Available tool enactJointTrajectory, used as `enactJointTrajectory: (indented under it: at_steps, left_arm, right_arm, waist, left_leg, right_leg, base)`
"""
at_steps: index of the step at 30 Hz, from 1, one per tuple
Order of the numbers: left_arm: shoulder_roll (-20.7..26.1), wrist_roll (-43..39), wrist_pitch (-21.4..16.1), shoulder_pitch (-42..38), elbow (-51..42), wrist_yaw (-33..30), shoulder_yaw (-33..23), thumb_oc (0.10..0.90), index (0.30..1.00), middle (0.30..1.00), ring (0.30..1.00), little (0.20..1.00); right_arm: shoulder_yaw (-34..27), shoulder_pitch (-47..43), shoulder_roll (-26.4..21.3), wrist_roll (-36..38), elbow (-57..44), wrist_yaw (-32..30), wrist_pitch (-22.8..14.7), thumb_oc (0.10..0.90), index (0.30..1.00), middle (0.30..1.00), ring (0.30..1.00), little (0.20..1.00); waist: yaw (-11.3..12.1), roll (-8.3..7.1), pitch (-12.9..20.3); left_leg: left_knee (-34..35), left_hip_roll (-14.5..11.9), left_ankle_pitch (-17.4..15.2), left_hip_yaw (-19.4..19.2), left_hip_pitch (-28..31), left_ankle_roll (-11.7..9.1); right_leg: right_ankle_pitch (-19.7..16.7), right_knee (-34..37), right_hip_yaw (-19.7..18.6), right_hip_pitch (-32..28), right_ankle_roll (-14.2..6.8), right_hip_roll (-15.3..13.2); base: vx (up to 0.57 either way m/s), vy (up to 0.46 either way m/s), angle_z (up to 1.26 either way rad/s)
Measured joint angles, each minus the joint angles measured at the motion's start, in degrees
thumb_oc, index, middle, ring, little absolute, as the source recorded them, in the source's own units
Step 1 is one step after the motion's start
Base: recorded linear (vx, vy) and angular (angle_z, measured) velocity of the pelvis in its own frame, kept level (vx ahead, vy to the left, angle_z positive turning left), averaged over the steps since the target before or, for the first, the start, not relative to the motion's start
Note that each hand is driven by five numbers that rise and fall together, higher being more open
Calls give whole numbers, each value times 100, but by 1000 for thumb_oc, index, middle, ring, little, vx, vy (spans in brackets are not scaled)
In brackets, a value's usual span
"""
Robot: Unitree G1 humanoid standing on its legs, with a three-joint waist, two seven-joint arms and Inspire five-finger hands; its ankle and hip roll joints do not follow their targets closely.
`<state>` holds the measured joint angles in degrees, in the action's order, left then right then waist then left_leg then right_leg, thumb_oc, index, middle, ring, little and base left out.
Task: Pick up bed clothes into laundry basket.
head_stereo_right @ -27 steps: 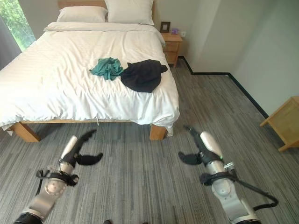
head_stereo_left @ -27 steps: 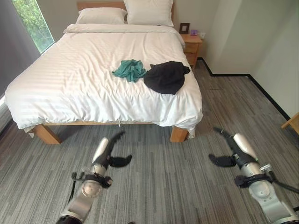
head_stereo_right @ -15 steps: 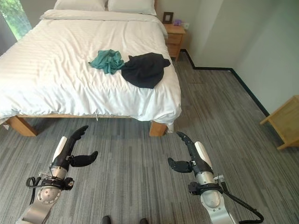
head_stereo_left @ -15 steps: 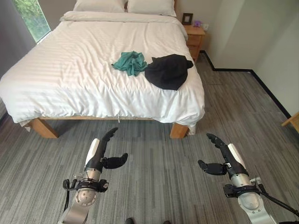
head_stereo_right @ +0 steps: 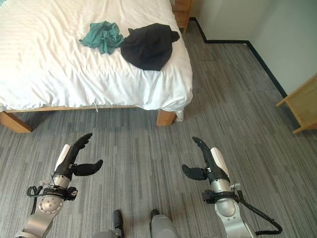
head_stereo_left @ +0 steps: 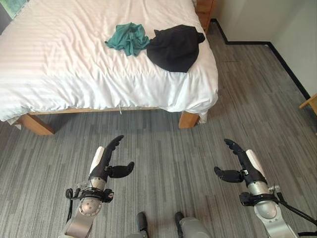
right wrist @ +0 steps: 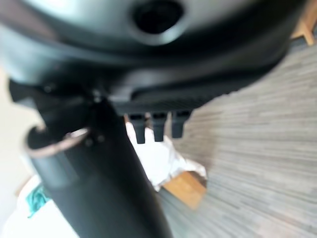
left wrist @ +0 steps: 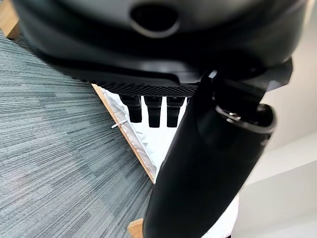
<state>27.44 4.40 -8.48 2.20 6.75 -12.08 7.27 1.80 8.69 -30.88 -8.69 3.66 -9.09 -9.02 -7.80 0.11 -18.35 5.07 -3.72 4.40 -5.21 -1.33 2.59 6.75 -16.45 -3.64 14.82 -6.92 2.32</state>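
Looks like 2 soft, light heaps on the far bed, teal shirt left of black top, best pinched at a raised fold, left hand and right hand open, empty, well short over the near floor.

The left hand and right hand are black, with slim fingers and a white panel along the back. The left arm and right arm are rounded, silver-grey, with a dark band at the wrist.

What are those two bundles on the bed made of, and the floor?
Teal bundle: soft, thin cloth, going by its many small crumples. Black bundle: matte, heavier-looking fabric lying in broad folds; the fibre can't be told. Floor: grey streaked covering, likely low-pile carpet or wood-look vinyl.
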Motion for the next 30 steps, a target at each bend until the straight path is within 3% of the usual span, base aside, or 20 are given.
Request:
enactJointTrajectory:
  at_steps: [2, 4, 6, 9, 11, 12, 13, 14, 15, 16, 17, 18, 19, 20, 21, 22, 23, 24, 27, 30]
  left_arm:
    - [-34, -43, 5, -210, 38, 3, 0, 800, 900, 900, 900, 900]
    - [-63, -37, 7, -394, 190, 13, 104, 800, 900, 900, 900, 900]
    - [-111, -30, 23, -390, 227, 29, 182, 800, 900, 900, 900, 900]
    - [-215, 4, 12, -97, 214, 68, 305, 800, 900, 900, 900, 900]
    - [-222, 12, 4, -25, 182, 177, 371, 800, 900, 900, 900, 900]
    - [-224, 5, -36, -28, 95, 177, 372, 800, 900, 900, 900, 900]
    - [-219, 2, -38, -32, 87, 177, 363, 800, 900, 900, 900, 900]
    - [-188, -12, -43, -65, 72, 172, 309, 800, 900, 900, 900, 900]
    - [-127, -39, -43, -69, 69, 170, 266, 800, 900, 900, 900, 900]
    - [-126, -41, -45, -69, 116, 168, 276, 800, 900, 900, 900, 900]
    - [-204, -40, -29, -97, 183, 181, 314, 800, 900, 900, 900, 900]
    - [-303, -41, -41, 13, 112, 188, 357, 800, 900, 900, 900, 900]
    - [-369, -34, -50, 94, 135, 200, 391, 800, 900, 900, 900, 900]
    - [-468, -22, -73, 185, 139, 228, 411, 800, 900, 900, 900, 900]
    - [-597, -21, -85, 224, 112, 232, 375, 800, 900, 900, 900, 900]
    - [-644, -22, -120, 235, 85, 217, 352, 800, 900, 900, 900, 900]
    - [-769, 0, -119, 148, 231, 221, 374, 800, 900, 900, 900, 900]
    - [-852, 10, -111, 255, 261, 221, 408, 800, 900, 900, 900, 900]
    - [-789, 7, -122, 454, 249, 144, 389, 800, 900, 900, 900, 900]
    - [-770, -5, -123, 603, 215, 129, 371, 800, 900, 900, 900, 900]
  right_arm:
    - [-6, -1, 0, 5, 2, -7, 1, 800, 900, 900, 900, 900]
    - [-11, 55, 16, 7, 47, -19, 24, 800, 900, 900, 900, 900]
    - [-72, 220, 146, -1, 118, -25, 21, 800, 900, 900, 900, 900]
    - [-268, 332, 162, -6, 241, -15, 67, 800, 900, 900, 900, 900]
    - [-475, 405, 67, -9, 250, -39, 81, 800, 900, 900, 900, 900]
    - [-539, 373, -112, -13, 279, -66, 89, 800, 900, 900, 900, 900]
    - [-540, 330, -165, -14, 291, -73, 104, 800, 900, 900, 900, 900]
    - [-574, 194, -186, -22, 285, -110, 122, 800, 900, 900, 900, 900]
    - [-559, -4, -175, -44, 268, -142, 128, 800, 900, 900, 900, 900]
    - [-570, -112, -179, -78, 278, -158, 132, 800, 900, 900, 900, 900]
    - [-622, -302, -200, -128, 288, -211, 134, 800, 900, 900, 900, 900]
    - [-692, -252, -370, -135, 141, -274, 126, 800, 900, 900, 900, 900]
    - [-693, -299, -491, -218, 163, -346, 152, 800, 900, 900, 900, 900]
    - [-769, -367, -518, -339, 195, -438, 173, 800, 900, 900, 900, 900]
    - [-839, -382, -636, -387, 169, -490, 169, 800, 900, 900, 900, 900]
    - [-954, -306, -910, -491, 83, -558, 186, 800, 900, 900, 900, 900]
    - [-1033, -284, -996, -553, 122, -617, 241, 800, 900, 900, 900, 900]
    - [-1086, -256, -989, -609, 178, -693, 357, 800, 900, 900, 900, 900]
    - [-1123, -260, -1153, -628, 178, -874, 368, 800, 900, 900, 900, 900]
    - [-1134, -329, -1388, -646, 164, -880, 384, 800, 900, 900, 900, 900]
  waist:
    - [-116, -31, -22]
    - [-326, -52, -10]
    - [-549, -98, -4]
    - [-594, -2, 57]
    - [-794, 20, 115]
    - [-705, -50, 132]
    - [-657, -100, 145]
    - [-432, -331, 136]
    - [-253, -563, 122]
    - [-212, -639, 86]
    - [-196, -516, 6]
    - [-164, -472, 141]
    - [-35, -420, 139]
    - [54, -166, 200]
    - [144, 62, 198]
    - [200, 192, 215]
    - [145, 363, 145]
    - [275, 391, 272]
    - [394, 365, 298]
    - [553, 248, 367]
  left_leg:
    - [-6, -37, -52, 248, -169, -66]
    - [10, -96, -192, 523, -250, -261]
    - [-118, -138, -615, 738, -189, -524]
    - [-1377, -412, -1104, 735, 392, -1227]
    - [-3185, -507, -869, 742, 299, -1391]
    - [-4249, -451, -758, 693, 134, -1346]
    - [-4411, -411, -738, 665, 98, -1378]
    - [-4836, -304, -758, 368, -48, -1289]
    - [-4895, -120, -833, 141, -223, -1159]
    - [-4825, -98, -906, 130, -356, -1052]
    - [-4691, -192, -984, 178, -546, -1002]
    - [-4203, -318, -917, 82, -656, -1182]
    - [-3500, -411, -880, -80, -648, -1164]
    - [-2535, -468, -912, -216, -750, -1046]
    - [-1911, -493, -849, -209, -796, -897]
    - [-1226, -539, -563, -302, -973, -1087]
    - [-829, -633, -354, -359, -1016, -1107]
    - [-232, -515, -181, -436, -1015, -1065]
    - [-163, -92, 65, -444, -1323, -976]
    - [-181, 110, 256, -538, -1373, -642]
  right_leg:
    - [-185, 556, 166, 373, 145, 15]
    - [-451, 1251, 267, 471, -72, -223]
    - [-929, 1287, 542, 337, -3, -231]
    - [-981, 1097, 961, -75, 287, -113]
    - [-837, 1046, 991, -405, 848, -25]
    - [-896, 1128, 865, -521, 956, 1]
    - [-951, 1188, 774, -573, 1037, 5]
    - [-1044, 1335, 497, -695, 1167, -9]
    - [-986, 1472, 293, -816, 961, -58]
    - [-917, 1440, 285, -854, 353, -105]
    - [-122, 906, 691, -658, -52, -177]
    - [-523, 671, 498, -547, 816, -352]
    - [-488, 924, 465, -842, 1152, -140]
    - [-214, 1152, 505, -986, 226, -75]
    - [-104, 900, 509, -849, 60, 39]
    - [91, 427, 21, -948, 838, -95]
    - [-8, 708, 57, -1255, 1157, 128]
    - [-112, 1048, -20, -1499, 1127, 135]
    - [-234, 1814, -232, -2298, 1199, 172]
    - [-210, 2081, -442, -2668, 1130, 185]
  base:
    - [655, -282, 53]
    - [665, -320, 86]
    - [496, -237, 99]
    - [426, -327, 34]
    - [389, -465, 48]
    - [329, -325, 12]
    - [343, -218, -48]
    - [387, -101, -77]
    - [252, -36, -85]
    - [269, 6, -59]
    - [285, 31, -25]
    - [598, 79, -26]
    - [604, 107, -46]
    - [474, 80, -70]
    - [438, 74, -56]
    - [294, 46, -5]
    - [417, 52, 1]
    - [295, 21, -23]
    - [481, 84, -39]
    - [360, 93, -44]
